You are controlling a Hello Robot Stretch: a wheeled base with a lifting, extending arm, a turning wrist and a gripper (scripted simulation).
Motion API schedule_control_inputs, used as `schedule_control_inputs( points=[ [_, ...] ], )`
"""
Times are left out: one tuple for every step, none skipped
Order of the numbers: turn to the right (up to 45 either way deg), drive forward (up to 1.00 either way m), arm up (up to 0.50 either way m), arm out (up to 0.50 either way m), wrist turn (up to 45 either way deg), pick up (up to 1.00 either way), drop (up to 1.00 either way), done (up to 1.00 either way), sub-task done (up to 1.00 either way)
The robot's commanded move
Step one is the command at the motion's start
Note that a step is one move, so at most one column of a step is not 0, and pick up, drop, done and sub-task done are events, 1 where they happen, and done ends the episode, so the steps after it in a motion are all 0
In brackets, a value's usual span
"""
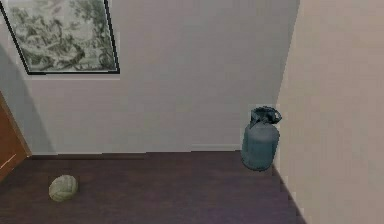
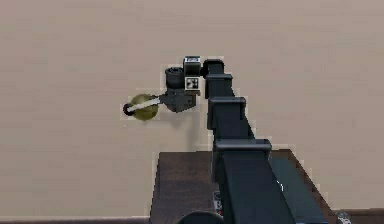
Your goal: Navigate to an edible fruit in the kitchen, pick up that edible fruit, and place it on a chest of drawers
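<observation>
In the arm side view the dark arm (image 2: 232,120) rises from the bottom edge toward a plain beige wall. At its far end sits the gripper (image 2: 141,106), left of the white marker squares (image 2: 188,88). A small round yellow-green thing (image 2: 147,110) hangs at the fingers, clear of floor and wall, so the gripper holds it.
The forward view faces a room corner with dark floor (image 1: 170,190). A blue-grey can (image 1: 261,140) stands by the wall at the right. A pale green ball (image 1: 63,188) lies on the floor at the left. A framed picture (image 1: 65,35) hangs upper left, and brown wood (image 1: 8,140) is at the left edge.
</observation>
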Motion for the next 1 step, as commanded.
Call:
schedule_control_inputs(
  points=[
    [0.0,0.0,0.0,0.0,45.0,0.0,0.0,0.0,0.0]
  ],
)
